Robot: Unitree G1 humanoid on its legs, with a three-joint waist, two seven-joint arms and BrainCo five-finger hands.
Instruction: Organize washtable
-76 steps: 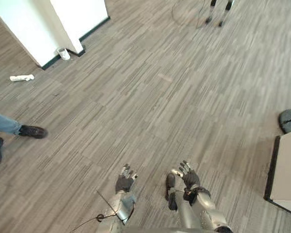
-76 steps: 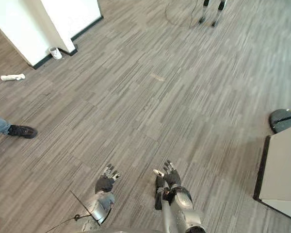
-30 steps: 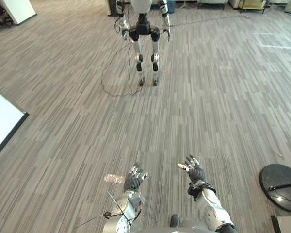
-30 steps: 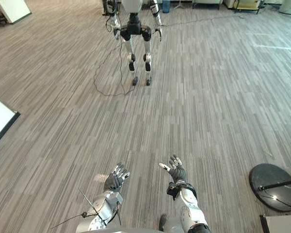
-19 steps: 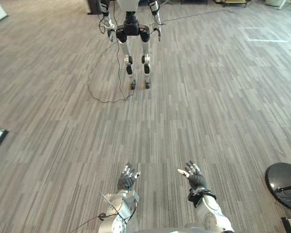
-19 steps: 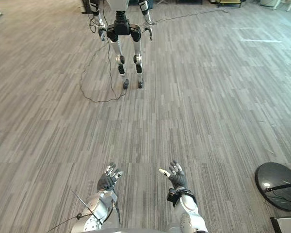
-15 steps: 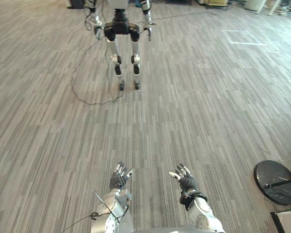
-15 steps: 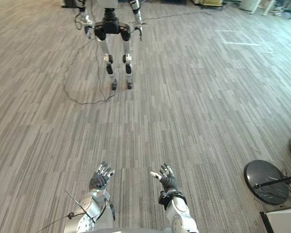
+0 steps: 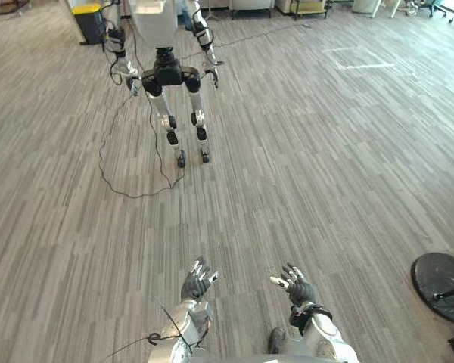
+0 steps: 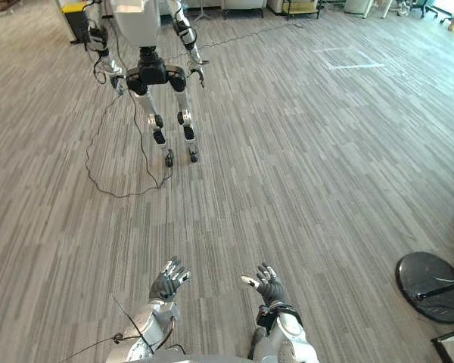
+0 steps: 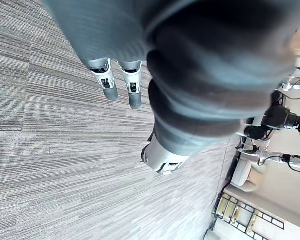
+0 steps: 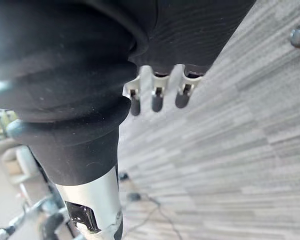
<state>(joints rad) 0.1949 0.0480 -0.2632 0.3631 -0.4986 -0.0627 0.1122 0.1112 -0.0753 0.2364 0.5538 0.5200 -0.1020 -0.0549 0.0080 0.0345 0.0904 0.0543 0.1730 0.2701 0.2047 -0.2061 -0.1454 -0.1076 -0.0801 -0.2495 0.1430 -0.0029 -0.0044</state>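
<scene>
Observed from the robot's own head: the robot stands on a grey, narrow-striped plank-pattern floor (image 9: 310, 166) with both arms raised low in front of it. The left hand (image 9: 196, 281) is held over bare floor at about 11 o'clock from the robot's chest, dark back uppermost, fingers straight and fanned apart, thumb out to the side; its own wrist view confirms straight fingers (image 11: 108, 86) with floor past them. The right hand (image 9: 295, 287) sits level with it at about 1 o'clock, well apart from the left, fingers likewise spread and relaxed, thumb pointing inward toward the other hand; the right wrist view shows the dark fingertips (image 12: 157, 103) in a loose row over the floor. Both hands are empty and touch nothing. Where the washtable stands I cannot tell. Further out at 11 o'clock stands a second silver-and-black humanoid robot with a white torso (image 9: 166, 72), upright on both legs, arms hanging at its sides. A thin black cable (image 9: 129, 185) trails from it and loops across the floor on its near left side. Behind that robot, at about 10 o'clock, is a dark bin with a yellow top (image 9: 88, 21). At 1 o'clock, far off, a square outline of white tape (image 9: 357, 57) is marked on the floor. At 3 o'clock, near the right hand's side but well clear of it, lies a round, dark, flat base plate (image 9: 439, 274) on the floor.
</scene>
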